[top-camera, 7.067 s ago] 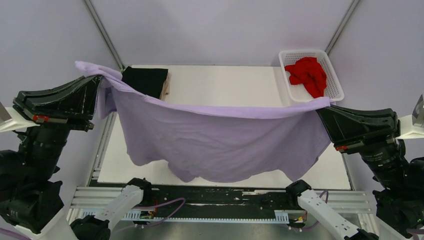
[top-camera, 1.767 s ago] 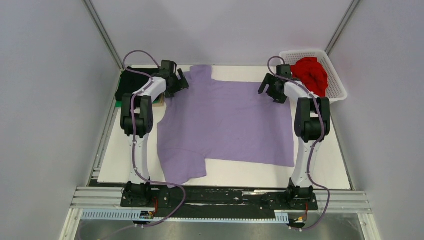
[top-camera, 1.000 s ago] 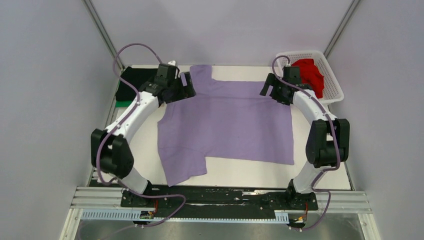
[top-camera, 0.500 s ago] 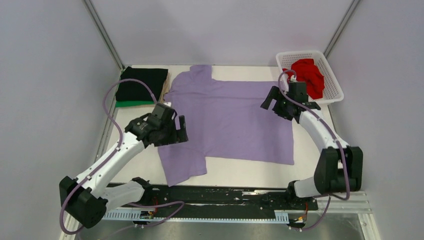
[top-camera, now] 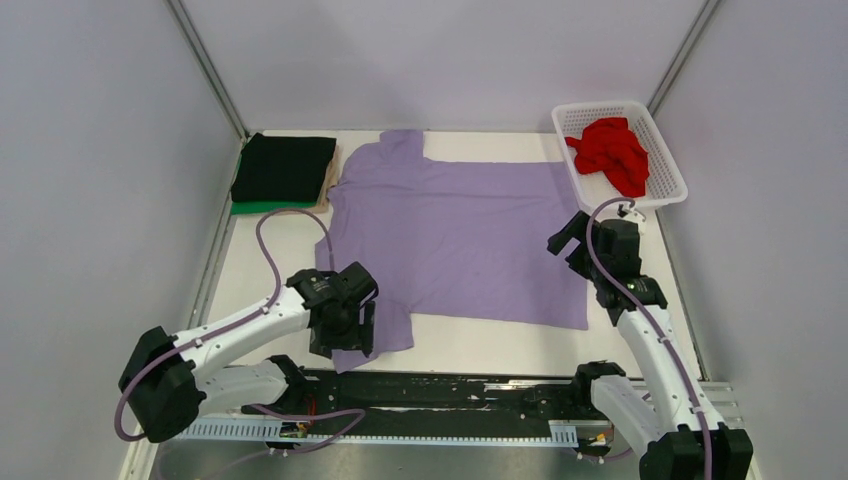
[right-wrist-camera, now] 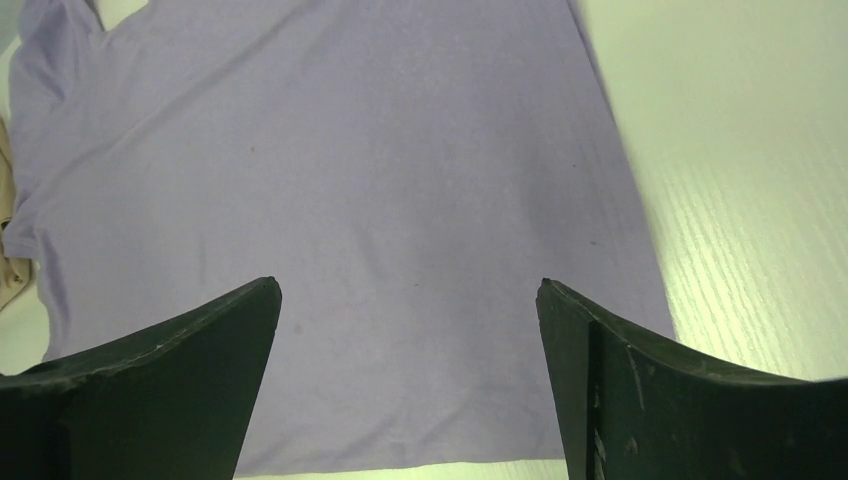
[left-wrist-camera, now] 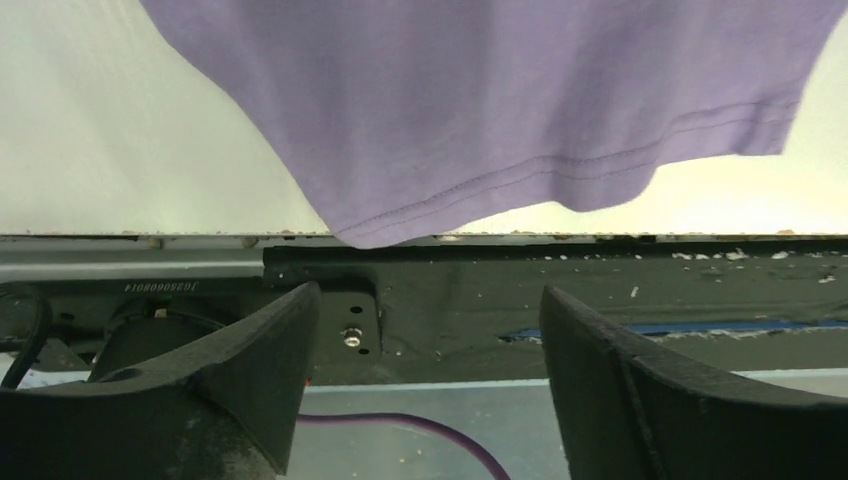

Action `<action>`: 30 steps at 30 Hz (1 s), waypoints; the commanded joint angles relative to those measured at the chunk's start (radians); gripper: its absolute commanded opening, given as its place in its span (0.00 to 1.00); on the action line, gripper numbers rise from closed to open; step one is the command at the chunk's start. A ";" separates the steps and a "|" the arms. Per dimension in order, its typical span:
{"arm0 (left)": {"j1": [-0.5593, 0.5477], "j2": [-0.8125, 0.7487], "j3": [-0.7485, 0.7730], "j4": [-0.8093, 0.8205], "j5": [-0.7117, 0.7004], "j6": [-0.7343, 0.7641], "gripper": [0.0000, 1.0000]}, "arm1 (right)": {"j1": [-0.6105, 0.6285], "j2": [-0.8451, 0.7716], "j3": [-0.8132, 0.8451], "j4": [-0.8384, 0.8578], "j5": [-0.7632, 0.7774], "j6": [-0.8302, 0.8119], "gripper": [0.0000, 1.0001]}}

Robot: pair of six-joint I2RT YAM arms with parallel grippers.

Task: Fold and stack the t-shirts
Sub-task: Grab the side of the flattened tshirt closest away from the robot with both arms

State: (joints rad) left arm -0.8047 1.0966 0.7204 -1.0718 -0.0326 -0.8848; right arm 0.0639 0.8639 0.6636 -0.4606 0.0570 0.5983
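Observation:
The lavender t-shirt [top-camera: 455,235] lies spread flat on the white table, its collar toward the left edge. My left gripper [top-camera: 358,335] hovers open over its near-left sleeve [left-wrist-camera: 480,110], and nothing is between the fingers. My right gripper [top-camera: 566,238] hangs open just above the shirt's right edge, with lavender cloth [right-wrist-camera: 340,200] below its jaws. A folded black t-shirt [top-camera: 285,168] rests on a green one [top-camera: 270,207] at the far left. The red t-shirt [top-camera: 612,152] lies bunched in the basket.
The white latticed basket [top-camera: 600,108] stands at the far right corner. A beige strip [top-camera: 330,175] lies beside the black stack. The black rail [left-wrist-camera: 560,290] runs along the table's near edge, just under my left gripper. Grey walls close in on both sides.
Both arms have pulled back from the shirt's far corners toward the near side. The left gripper now sits over the near-left sleeve, the right at the right edge. The shirt has not moved.

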 commanded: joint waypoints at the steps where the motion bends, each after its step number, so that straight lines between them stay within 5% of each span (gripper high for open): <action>1: -0.010 0.001 -0.077 0.058 0.025 -0.051 0.80 | -0.003 -0.020 -0.018 0.013 0.068 0.000 1.00; 12: -0.010 0.009 -0.140 0.146 -0.092 -0.148 0.61 | -0.004 0.022 -0.018 0.004 0.037 -0.006 1.00; 30: -0.010 0.235 -0.158 0.303 -0.019 -0.180 0.52 | -0.003 0.009 -0.015 -0.005 0.067 -0.004 1.00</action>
State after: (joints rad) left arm -0.8097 1.2732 0.6060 -0.8619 -0.0376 -1.0275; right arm 0.0639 0.8875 0.6456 -0.4751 0.0959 0.5964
